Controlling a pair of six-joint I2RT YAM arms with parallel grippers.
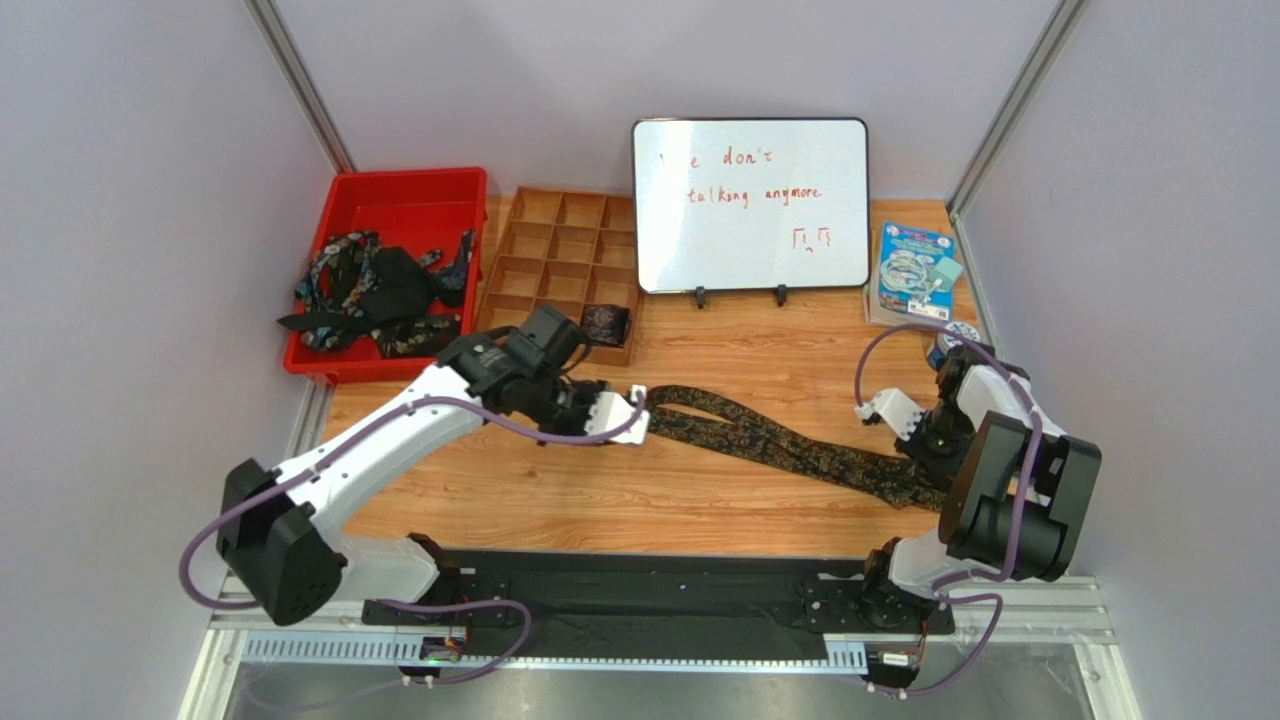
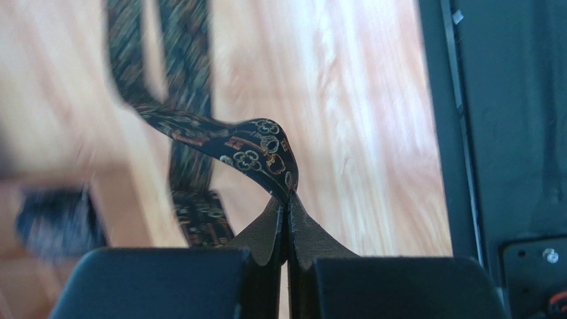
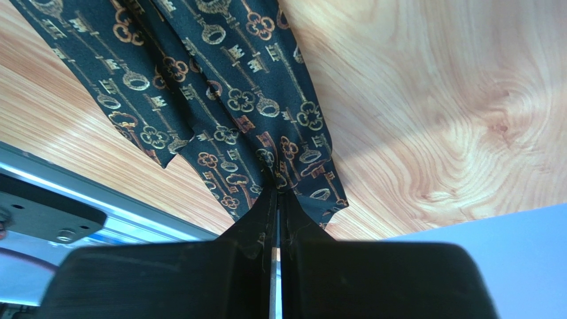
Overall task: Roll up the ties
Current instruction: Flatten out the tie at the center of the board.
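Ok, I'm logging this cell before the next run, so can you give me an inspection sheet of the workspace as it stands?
Surface: wooden table, bare wood grain.
Job's things: key-patterned tie doubled and stretched between the grippers; loose ties piled in red bin; dark coil in wooden divider tray.
Clutter: whiteboard with red writing; blue packet.
Grippers: left gripper shut on one end of the tie; right gripper shut on the other.
Cables: purple cables looping along both arms.
Surroundings: grey panels on three sides.
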